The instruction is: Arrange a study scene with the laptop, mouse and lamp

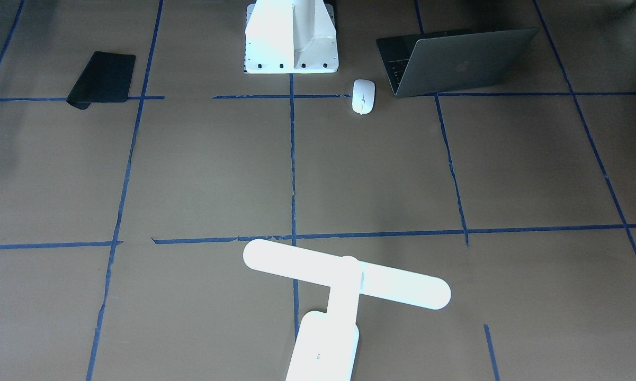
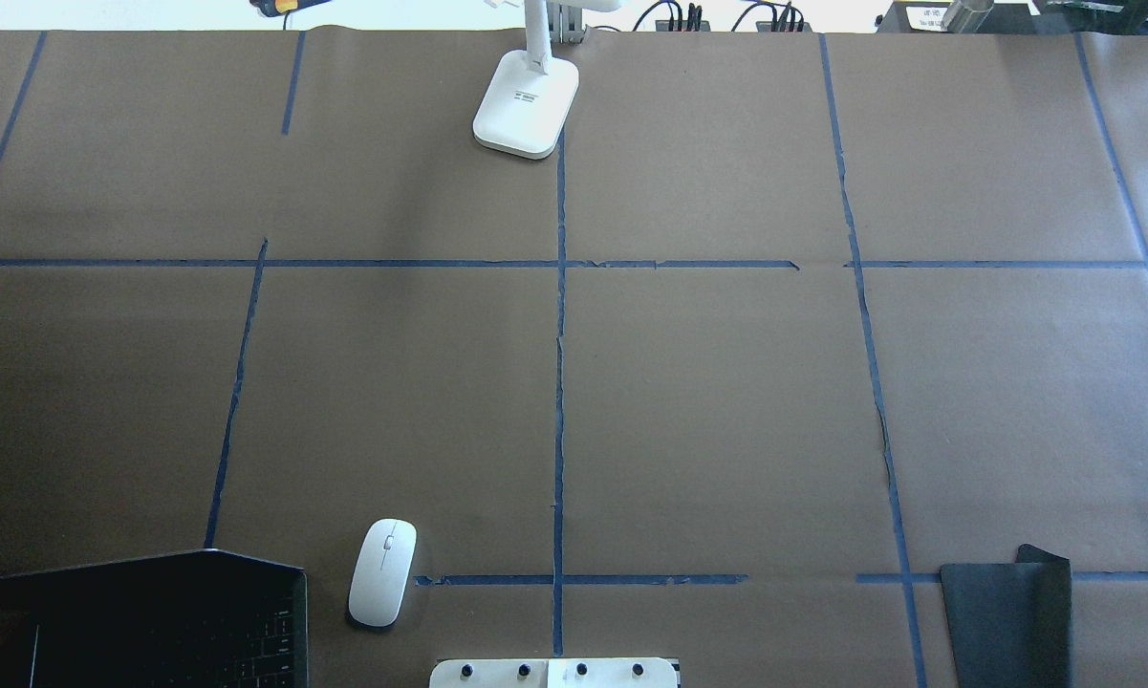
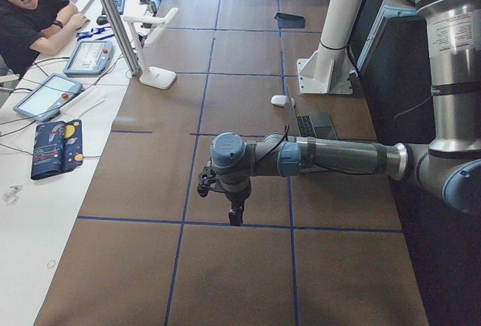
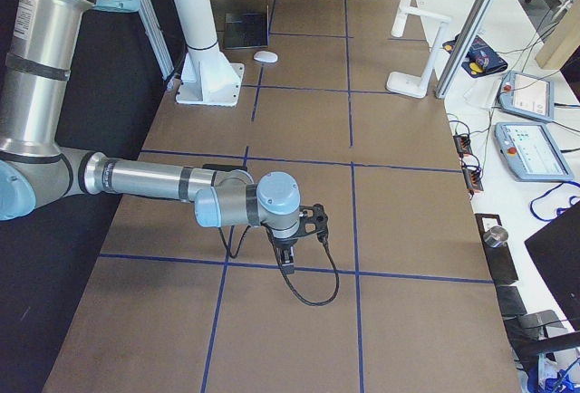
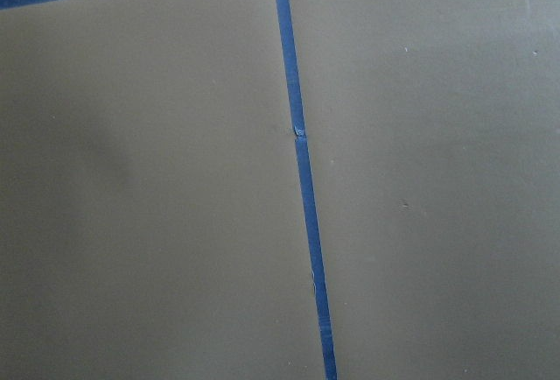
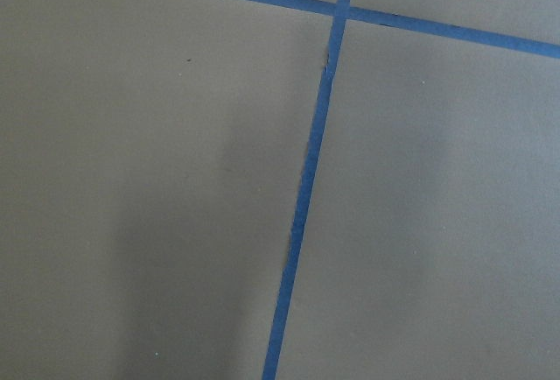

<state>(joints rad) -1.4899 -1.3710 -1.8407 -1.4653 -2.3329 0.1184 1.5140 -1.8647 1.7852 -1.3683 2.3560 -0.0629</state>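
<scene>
The laptop (image 1: 466, 63) stands open near the robot's base, on its left side; it also shows in the overhead view (image 2: 153, 621). The white mouse (image 1: 363, 96) lies just beside it (image 2: 382, 571). The white lamp (image 1: 347, 272) stands upright at the far middle edge, with its base (image 2: 526, 100) on the paper. The left gripper (image 3: 235, 217) and the right gripper (image 4: 288, 262) show only in the side views, hanging over bare paper far from all three things. I cannot tell whether either is open or shut. Both wrist views show only paper and blue tape.
A flat black mat (image 1: 103, 78) lies on the robot's right side (image 2: 1008, 621). The white bolted pedestal (image 1: 291, 37) stands at the robot's edge. An operator (image 3: 34, 18) sits beyond the far edge, with teach pendants (image 4: 526, 139) and cables.
</scene>
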